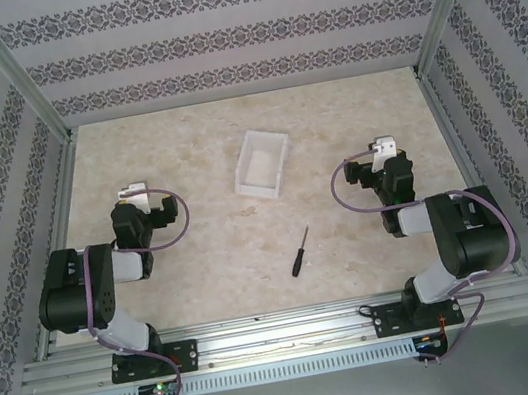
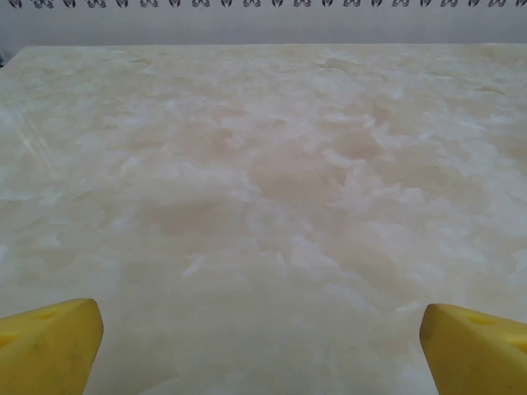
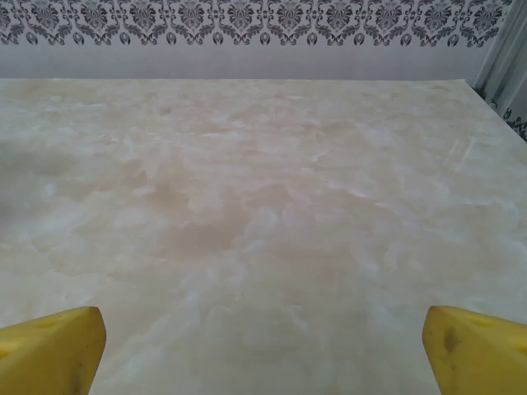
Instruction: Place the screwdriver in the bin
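- The left arm (image 1: 92, 287) sits folded at the near left of the table (image 1: 203, 258), with its wrist turned toward the far wall (image 1: 228, 41).
- The left gripper (image 1: 131, 192) hangs over bare tabletop, well apart from both task things.
- In the left wrist view the left gripper (image 2: 262, 350) is spread wide. Its two yellow fingertips (image 2: 49, 341) sit at opposite bottom corners, with only marbled table between them.
- The bin (image 1: 264, 164) rests mid-table, a little toward the far side and roughly between the two grippers. It is white with low walls and turned slightly askew.
- The screwdriver (image 1: 300, 252) lies flat on the table, outside the bin. It is nearer the arm bases than the bin is and just right of it.
- Its black handle is at the near end. The thin shaft seems to point away and slightly right, though it is very fine in the top view.
- Nothing touches the screwdriver, and it lies clear of both grippers.
- The right gripper (image 1: 383, 148) hovers over bare table to the right of the bin.
- In the right wrist view the right gripper (image 3: 263, 350) is also spread wide. Its yellow fingertips (image 3: 473, 346) are at the bottom corners, with nothing held between them.
- The right arm (image 1: 463, 235) is folded at the near right, mirroring the left.
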